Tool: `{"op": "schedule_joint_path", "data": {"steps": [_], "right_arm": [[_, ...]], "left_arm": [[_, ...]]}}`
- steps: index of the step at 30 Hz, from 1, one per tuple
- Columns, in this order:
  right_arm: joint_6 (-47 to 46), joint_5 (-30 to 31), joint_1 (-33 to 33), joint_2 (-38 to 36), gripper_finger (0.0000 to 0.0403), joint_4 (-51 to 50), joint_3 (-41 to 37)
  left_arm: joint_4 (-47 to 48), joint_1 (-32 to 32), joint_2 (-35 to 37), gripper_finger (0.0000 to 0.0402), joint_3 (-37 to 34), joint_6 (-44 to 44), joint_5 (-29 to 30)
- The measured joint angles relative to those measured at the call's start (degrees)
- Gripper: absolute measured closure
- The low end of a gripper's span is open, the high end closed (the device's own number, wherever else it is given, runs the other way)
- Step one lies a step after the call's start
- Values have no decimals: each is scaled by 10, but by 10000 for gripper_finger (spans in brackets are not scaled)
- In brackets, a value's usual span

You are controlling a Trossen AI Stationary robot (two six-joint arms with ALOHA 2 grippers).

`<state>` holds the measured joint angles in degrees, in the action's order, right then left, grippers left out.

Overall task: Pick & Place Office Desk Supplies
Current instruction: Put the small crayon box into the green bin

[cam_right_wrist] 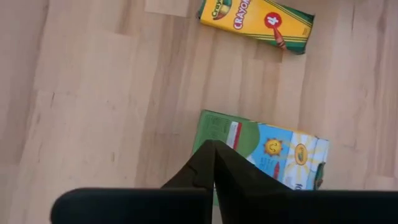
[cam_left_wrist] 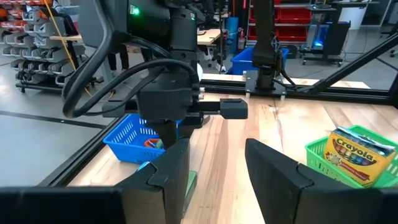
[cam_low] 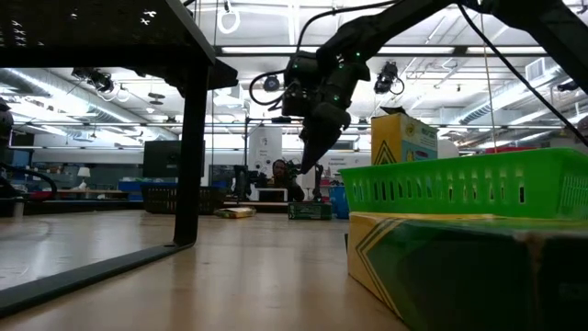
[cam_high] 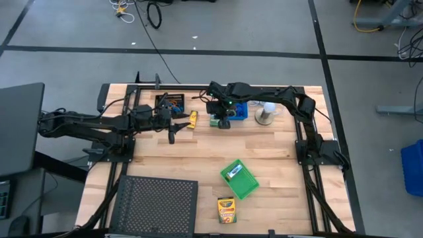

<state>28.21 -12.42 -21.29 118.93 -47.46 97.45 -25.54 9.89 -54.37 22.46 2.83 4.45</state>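
Wooden tabletop [cam_high: 198, 152] seen from above, with both arms reaching toward its far edge. The right gripper [cam_right_wrist: 214, 163] hangs above a green-white box [cam_right_wrist: 273, 152] that lies flat on the wood; its two fingers are pressed together into a single point and carry nothing. A small yellow crayon box [cam_right_wrist: 256, 20] lies a little apart from that box on the bare wood. In the overhead view the green-white box [cam_high: 217, 121] sits just beside the blue bin [cam_high: 239, 111], with the white mini fan [cam_high: 266, 114] on the bin's other side. The left gripper [cam_high: 173, 130] waits near the yellow crayon box [cam_high: 192, 119] and the black bin [cam_high: 169, 101]; its fingers [cam_left_wrist: 168, 180] stand partly apart with nothing between them. Nearer the front edge, a green bin [cam_high: 239, 178] sits tilted on the tabletop holding a small box, a larger yellow crayon box [cam_high: 227, 209] lies just in front of it, and the black mesh tray [cam_high: 155, 205] occupies the front left corner.
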Motion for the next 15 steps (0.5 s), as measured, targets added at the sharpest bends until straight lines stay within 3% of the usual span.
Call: {"op": "schedule_joint_path", "data": {"steps": [11,15], "right_arm": [[-36,-19,9,0,401,-4,0],[-40,-78,9,1,401,-16,0]], "left_arm": [[0,0,0,236,0,-6,0],[0,0,0,236,0,-9,0]]}}
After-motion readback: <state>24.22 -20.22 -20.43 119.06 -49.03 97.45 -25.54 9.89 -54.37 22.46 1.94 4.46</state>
